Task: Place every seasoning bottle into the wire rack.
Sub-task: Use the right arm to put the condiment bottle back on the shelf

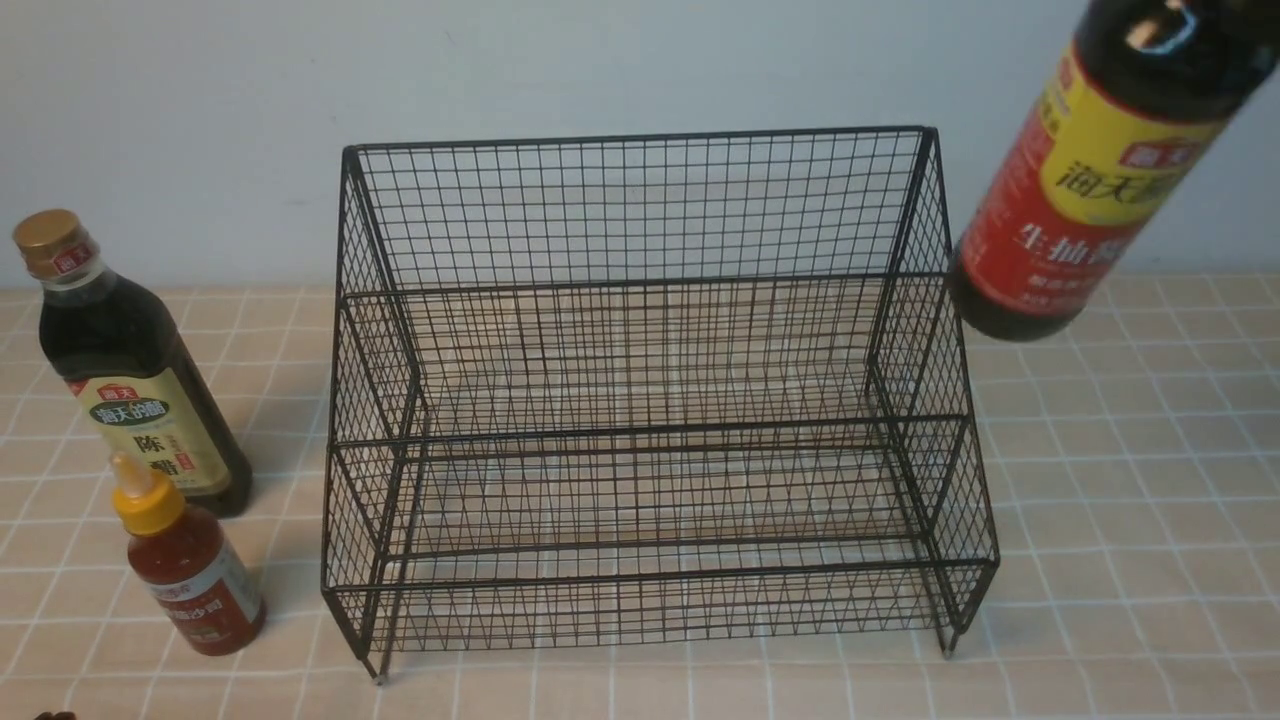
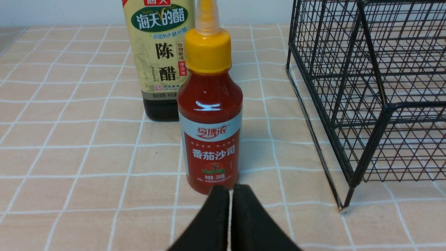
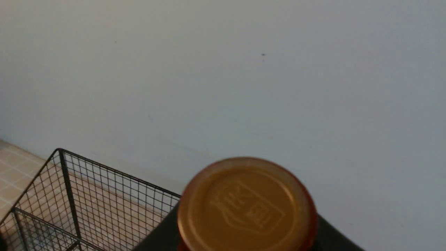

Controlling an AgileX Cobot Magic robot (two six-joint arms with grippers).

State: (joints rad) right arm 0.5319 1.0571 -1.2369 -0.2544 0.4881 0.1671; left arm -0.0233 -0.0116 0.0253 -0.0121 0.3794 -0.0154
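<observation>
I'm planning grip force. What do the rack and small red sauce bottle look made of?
Rack: likely thin metal wire with a matte black coating, judging by its fine rigid grid. Small red sauce bottle: probably clear glossy plastic, given its bright highlight; yellow cap, opaque plastic.

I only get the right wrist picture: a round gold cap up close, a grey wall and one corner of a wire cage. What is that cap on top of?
Observer: A dark bottle with a yellow-red label. The front view shows it tilted, up in the air, near the upper right corner of the wire rack.
Visitor: Is anything in the rack yet?
Observer: No, none of its tiers holds a bottle.
Visitor: Are there other bottles?
Observer: Two stand on the table, left of the rack: a tall dark bottle with a gold cap and, nearer the camera, a small red sauce bottle.
</observation>
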